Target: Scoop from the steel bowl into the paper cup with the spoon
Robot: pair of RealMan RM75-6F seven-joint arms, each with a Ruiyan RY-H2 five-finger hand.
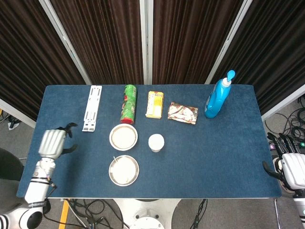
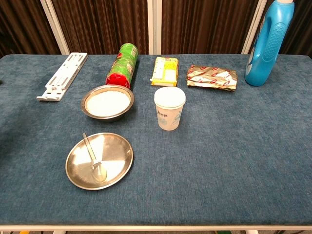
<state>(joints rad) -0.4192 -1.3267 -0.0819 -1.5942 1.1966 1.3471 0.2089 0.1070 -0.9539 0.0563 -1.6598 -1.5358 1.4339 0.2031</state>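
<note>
the spoon [image 2: 93,159] lies in the steel plate [image 2: 119,163] near the desk's [image 1: 214,157] front edge, bowl end forward. the steel bowl [image 2: 107,103] of white powder sits just behind it, the paper cup [image 2: 169,108] to its right. the left hand [image 1: 52,142] hovers at the desk's left edge, fingers spread, empty, well apart from the spoon. the right hand [image 1: 291,167] hangs off the right edge; it is open and empty.

A lab test rig: blue-clothed table [image 1: 228,157], dark curtains [image 1: 109,38] behind, loose cables [image 1: 90,207] underneath.
</note>
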